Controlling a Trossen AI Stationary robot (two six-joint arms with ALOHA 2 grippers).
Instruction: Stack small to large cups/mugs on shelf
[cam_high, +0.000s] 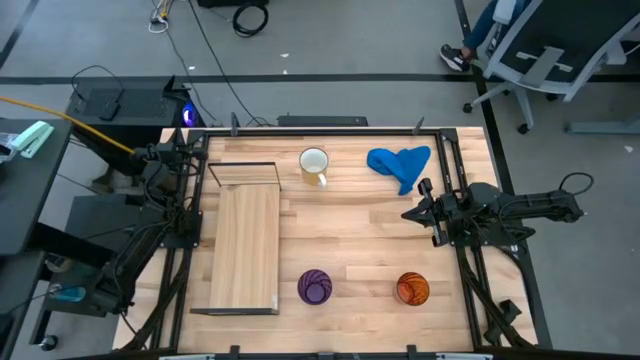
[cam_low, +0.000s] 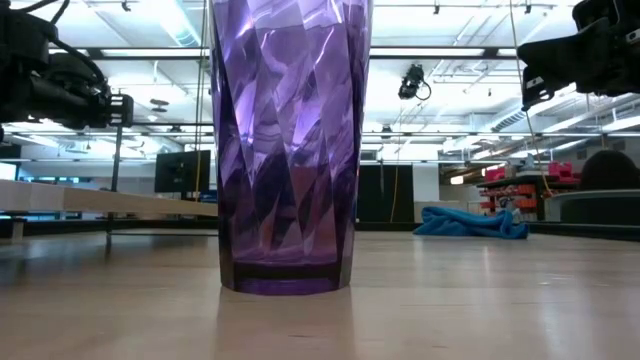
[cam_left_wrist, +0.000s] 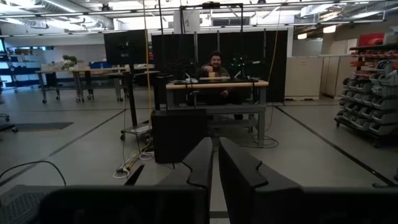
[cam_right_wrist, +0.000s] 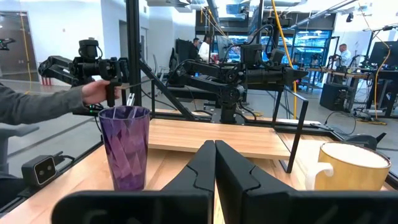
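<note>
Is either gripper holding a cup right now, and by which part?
Nothing is held. The right gripper and left gripper are both shut on nothing, clear of the purple faceted plastic cup.

A crumpled blue cloth (cam_high: 400, 165) lies on the plank wooden surface (cam_high: 360, 235) toward one o'clock from its middle. A grey-sleeved person's hand (cam_right_wrist: 93, 92) shows beyond the surface's edge. Another person (cam_left_wrist: 214, 65) sits at a far workbench (cam_left_wrist: 214, 85). A white-and-black office chair (cam_high: 550, 50) stands on the floor at two o'clock.
</note>
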